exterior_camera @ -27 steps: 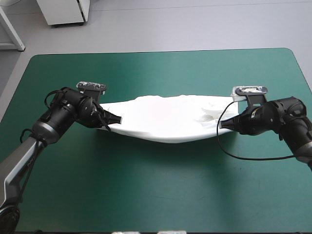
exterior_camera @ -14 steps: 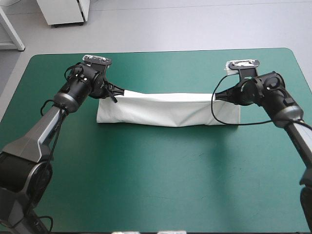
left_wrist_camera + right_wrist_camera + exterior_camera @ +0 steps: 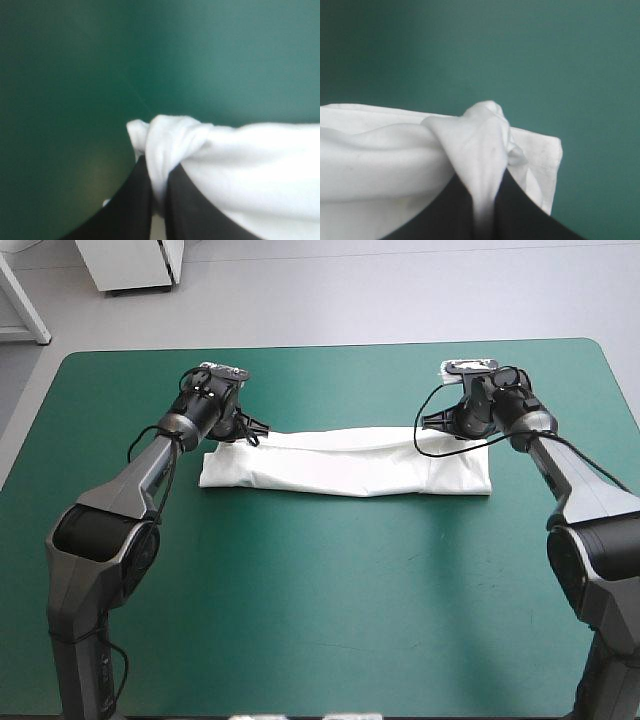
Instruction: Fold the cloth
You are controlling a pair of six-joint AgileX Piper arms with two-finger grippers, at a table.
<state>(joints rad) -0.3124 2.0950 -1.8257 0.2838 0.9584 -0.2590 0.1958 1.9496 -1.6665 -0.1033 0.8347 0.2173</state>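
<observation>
Table [image 3: 330, 640] with its teal-green cover first: you have wide bare cover on the near side of both grippers and a narrower strip ahead of them toward the far edge. Both side edges lie well apart from the grippers.

White short-sleeved fabric T-shirt [image 3: 340, 472] lies as one long folded band on the cover. It runs from one gripper to the other, with most of it just on their near side.

Left gripper [image 3: 159, 167], two broad black fin-shaped fingers, is all but pressed together. It pinches a bunched wad of cloth at its end of the band's far edge. Right gripper [image 3: 481, 175] does the same at the other end, with a squared folded corner just beside it.

Judged step: mid-fold, with a layer held at both far corners and low over the band. Not yet let go.

Next move probably calls for you to open both grippers together at one height. That way the held edge lands square on the band as you spread the fingers. The room is on the near side. Watch the wads, which may drag the layer as you pull away.
</observation>
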